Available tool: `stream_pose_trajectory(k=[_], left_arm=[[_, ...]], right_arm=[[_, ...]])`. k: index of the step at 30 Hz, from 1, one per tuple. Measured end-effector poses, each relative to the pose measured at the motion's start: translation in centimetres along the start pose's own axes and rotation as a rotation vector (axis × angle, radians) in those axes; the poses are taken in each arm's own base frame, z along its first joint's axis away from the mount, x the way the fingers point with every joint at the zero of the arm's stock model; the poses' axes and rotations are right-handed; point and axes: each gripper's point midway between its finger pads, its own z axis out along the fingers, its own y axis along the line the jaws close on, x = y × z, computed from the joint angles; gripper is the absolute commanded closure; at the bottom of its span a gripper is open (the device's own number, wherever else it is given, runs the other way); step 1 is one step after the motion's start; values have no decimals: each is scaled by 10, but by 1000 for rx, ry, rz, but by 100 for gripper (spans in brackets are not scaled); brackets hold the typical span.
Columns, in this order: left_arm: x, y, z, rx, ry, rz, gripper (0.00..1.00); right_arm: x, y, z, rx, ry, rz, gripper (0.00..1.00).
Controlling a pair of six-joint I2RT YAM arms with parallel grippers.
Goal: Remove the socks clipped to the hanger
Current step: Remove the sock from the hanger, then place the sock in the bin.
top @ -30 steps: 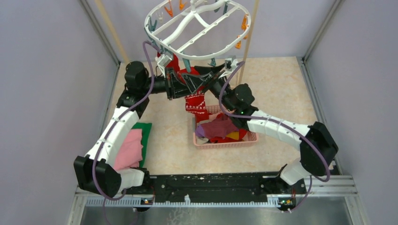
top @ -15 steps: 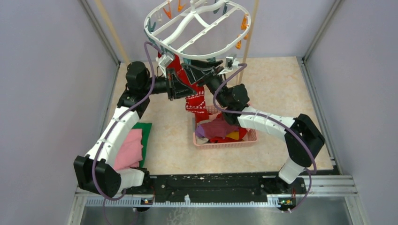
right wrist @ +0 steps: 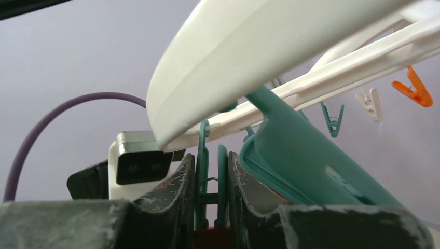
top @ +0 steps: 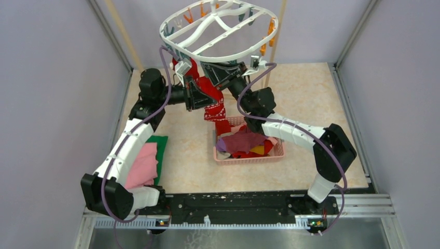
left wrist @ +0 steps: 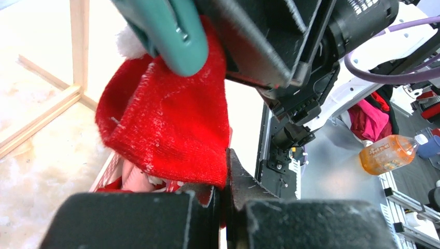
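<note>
The white hanger [top: 220,52] hangs over the table's far side, with orange and teal clips on its rim. Two red white-patterned socks dangle beneath it. My left gripper [top: 200,96] is shut on one red sock [left wrist: 166,124], pinching it between the fingers [left wrist: 249,187]. A teal clip [left wrist: 166,31] holds the sock's top. My right gripper [top: 219,72] sits right under the hanger ring [right wrist: 270,57], its fingers pressed on both handles of that teal clip [right wrist: 210,176]. A strip of red fabric shows below the clip.
A pink mesh basket [top: 277,152] with several loose socks stands below the hanging socks. Folded pink and green cloths [top: 148,161] lie by the left arm. Wooden poles [top: 124,41] [top: 275,52] rise at the back. More clips [right wrist: 412,88] hang from the ring.
My right gripper moved up and left under the hanger and closed from wide open onto the teal clip. The hanger shifted slightly upward. The left gripper kept its hold on the sock.
</note>
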Motion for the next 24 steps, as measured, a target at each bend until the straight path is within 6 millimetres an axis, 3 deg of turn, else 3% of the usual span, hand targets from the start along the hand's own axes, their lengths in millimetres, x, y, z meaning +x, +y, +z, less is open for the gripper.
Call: stream_pose_trajectory(k=[3, 11, 14, 16, 21, 24], left_arm=[[3, 3, 0, -14, 9, -6, 100], [15, 8, 2, -32, 41, 39, 100], [32, 6, 7, -24, 69, 72, 100], [50, 4, 9, -15, 95, 82, 100], [98, -2, 15, 22, 189, 41, 100], [111, -6, 17, 36, 225, 25, 100]], right_arm=[[0, 3, 1, -18, 10, 14, 97], [12, -5, -2, -14, 88, 3, 99], [16, -7, -5, -7, 121, -4, 99], [16, -6, -6, -7, 143, -6, 91], [5, -6, -9, 2, 153, -35, 51], [-7, -3, -14, 7, 150, -70, 41]])
